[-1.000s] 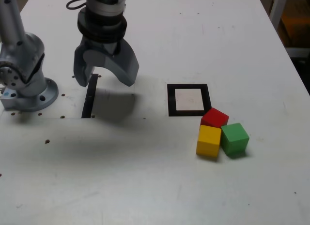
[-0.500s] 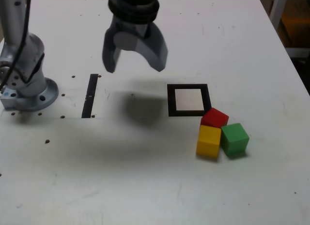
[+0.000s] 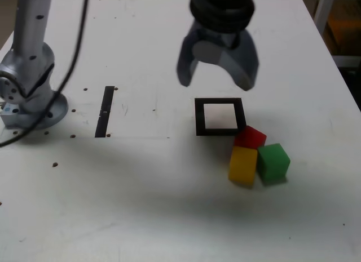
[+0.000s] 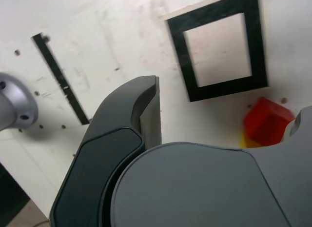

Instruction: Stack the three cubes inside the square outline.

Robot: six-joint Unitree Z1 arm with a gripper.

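Pale tabletop (image 3: 141, 200) is leaving the square outline (image 3: 200, 116) bare for stacking, as the hand (image 3: 216, 81) is hovering, spread wide, probably to clear the clustered red (image 3: 250, 137), yellow (image 3: 242, 166) and green cubes (image 3: 273, 162).

A pale table (image 3: 141, 189), dotted with small dark spots, filled most of the exterior view. A narrow black strip (image 3: 104, 111) lay on it left of centre, running nearly upright in the frame. At the upper right, beyond the table's edge, stood a light-coloured leg (image 3: 324, 11) with something orange-brown (image 3: 345, 31) beside it.
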